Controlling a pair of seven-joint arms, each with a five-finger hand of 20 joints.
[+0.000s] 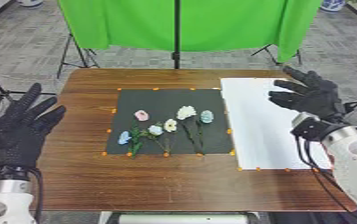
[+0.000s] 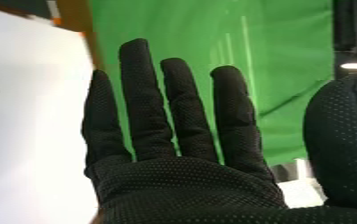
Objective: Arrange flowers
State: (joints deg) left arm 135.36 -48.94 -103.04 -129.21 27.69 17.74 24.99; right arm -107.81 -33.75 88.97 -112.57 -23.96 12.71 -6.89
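You had your black-gloved left hand partly open at nine o'clock and your black-gloved right hand more widely spread at two, probably to leave uncovered the pink, white and blue flowers on the square black mat beside the white rectangular sheet

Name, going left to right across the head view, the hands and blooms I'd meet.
Left hand, blue bloom, pink bloom, bluish-white bloom, cream bloom, large white bloom, teal bloom, right hand.
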